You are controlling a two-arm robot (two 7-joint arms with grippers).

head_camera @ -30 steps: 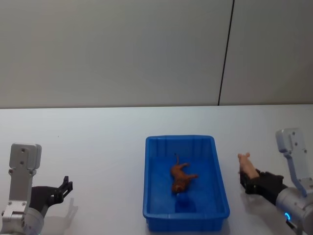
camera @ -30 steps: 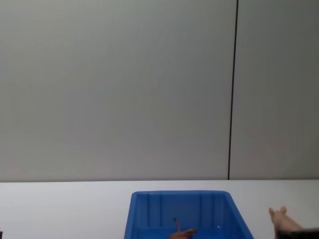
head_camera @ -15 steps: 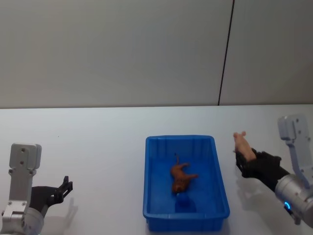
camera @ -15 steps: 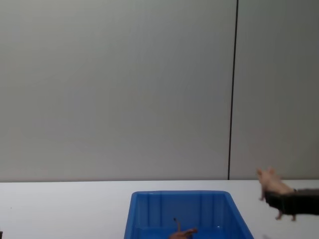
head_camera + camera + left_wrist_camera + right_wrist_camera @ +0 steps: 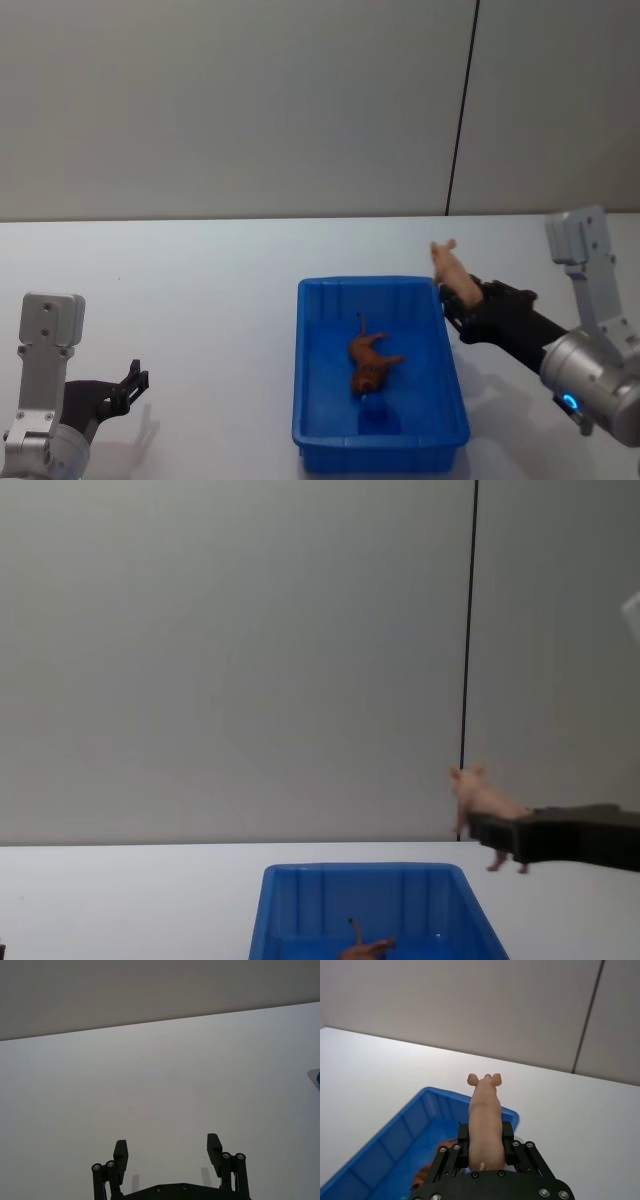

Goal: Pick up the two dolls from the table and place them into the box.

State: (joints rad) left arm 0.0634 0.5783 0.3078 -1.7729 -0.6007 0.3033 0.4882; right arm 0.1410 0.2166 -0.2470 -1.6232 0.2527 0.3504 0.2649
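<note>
Carrying pink doll [image 5: 447,266] clamped in right hand [image 5: 462,297] above box [image 5: 305,368] 2 o'clock corner; centre before release, clear brown doll [image 5: 371,363]. Left hand [image 5: 167,1152] apart, parked.

Plain grey wall [image 5: 230,100] behind, thin dark vert. seam [image 5: 461,105] at right

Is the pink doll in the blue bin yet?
Not yet. The right gripper holds the pink doll in the air by the blue bin's far right corner.

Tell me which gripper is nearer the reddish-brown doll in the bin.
Right. The right gripper, shut on the pink doll, is raised over the blue bin's right rim, near the brown doll. The left gripper sits open, far to the bin's left.
</note>
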